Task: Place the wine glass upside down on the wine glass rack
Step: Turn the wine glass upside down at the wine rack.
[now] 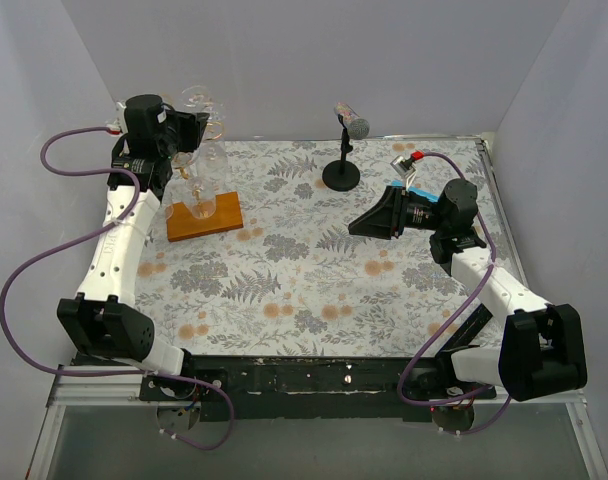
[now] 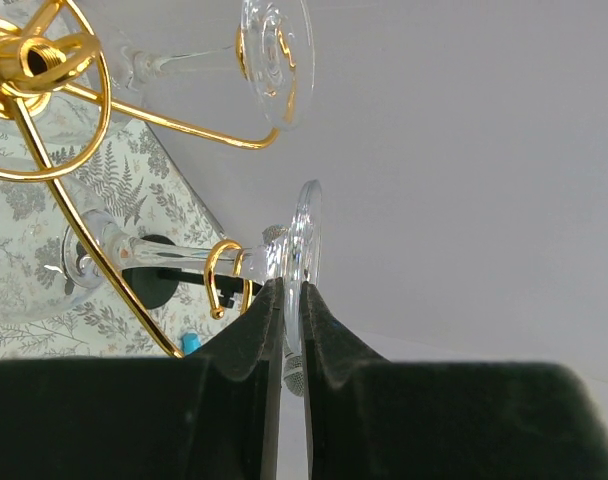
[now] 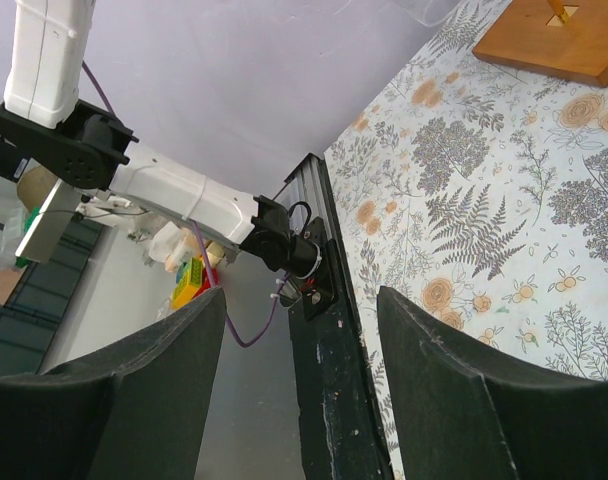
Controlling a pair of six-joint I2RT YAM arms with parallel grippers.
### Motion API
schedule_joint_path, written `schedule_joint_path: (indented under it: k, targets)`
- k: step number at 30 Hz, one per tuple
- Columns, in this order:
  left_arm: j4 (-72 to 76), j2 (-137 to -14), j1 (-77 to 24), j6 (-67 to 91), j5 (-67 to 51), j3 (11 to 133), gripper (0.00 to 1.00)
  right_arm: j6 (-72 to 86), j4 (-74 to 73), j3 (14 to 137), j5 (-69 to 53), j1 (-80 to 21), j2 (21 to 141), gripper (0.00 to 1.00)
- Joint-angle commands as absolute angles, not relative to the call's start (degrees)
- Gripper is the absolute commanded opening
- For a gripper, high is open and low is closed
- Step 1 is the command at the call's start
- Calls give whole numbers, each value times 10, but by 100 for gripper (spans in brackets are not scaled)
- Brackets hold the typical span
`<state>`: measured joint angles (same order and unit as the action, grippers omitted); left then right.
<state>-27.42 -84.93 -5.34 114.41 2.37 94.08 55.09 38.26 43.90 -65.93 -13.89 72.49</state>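
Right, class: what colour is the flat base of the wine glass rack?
Orange-brown wood. The wine glass rack's base shows best in the top external view.

walls (image 1: 314, 60): plain pale grey | table (image 1: 314, 290): floral-print cover, black front rail | light: soft, even

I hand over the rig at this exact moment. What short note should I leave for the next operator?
Left gripper: shut on the foot of the wine glass, bowl toward the table, at the top of the wine glass rack. Its stem lies at a gold curl; fully seated or not, I cannot tell.
Right gripper: open, empty, above the table, apart from the rack.
Done: glass lifted and inverted; a second glass hangs on another arm.
To do: probably seat the foot, open the left gripper, pull back.
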Motion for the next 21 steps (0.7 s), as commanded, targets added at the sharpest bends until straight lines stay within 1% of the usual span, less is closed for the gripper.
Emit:
schedule_joint_path:
  k: [1, 8, 18, 21]
  targets:
    - [-237, -813, -43, 1235, 40, 934, 6, 541, 391, 456, -657, -137, 728, 70]
    - [-235, -809, -42, 1236, 39, 929, 14, 539, 389, 457, -656, -137, 728, 70]
    - [-234, -802, -42, 1236, 40, 928, 21, 536, 387, 457, -656, -137, 731, 70]
    - [-233, -799, -42, 1236, 40, 929, 24, 536, 386, 458, -656, -137, 729, 70]
